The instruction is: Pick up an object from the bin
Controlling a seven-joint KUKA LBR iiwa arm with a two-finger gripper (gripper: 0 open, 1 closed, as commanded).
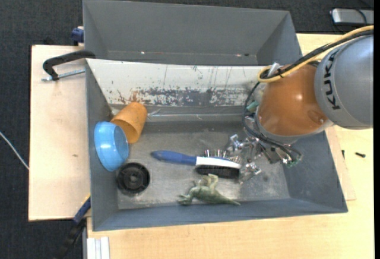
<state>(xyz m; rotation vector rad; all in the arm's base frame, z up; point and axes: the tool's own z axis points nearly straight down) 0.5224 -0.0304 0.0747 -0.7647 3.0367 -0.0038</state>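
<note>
**Gripper low in the bin, at the head of a blue-handled brush**

Brush with a blue handle and a black-and-white head, lying flat on the bin floor, a little right of the middle, handle pointing left. At the head end, touching it or just beside it, the gripper, low in the bin under the arm's orange cover. Cannot tell whether open or closed, nor whether anything sits in its grasp: too much tangled metal at that spot.

Just in front of the brush, a green toy lizard. Further left and well apart, a black round cap, a blue bowl on its side and an orange cup tipped against it, all near the left wall of the grey bin.

Reads as the approach or grasp step, with the brush not yet off the floor. Probably calls next for a firm close across the brush head, then a straight rise, clear of the lizard and the right wall. Likely to droop at the handle end, given a hold so far from the middle.
</note>
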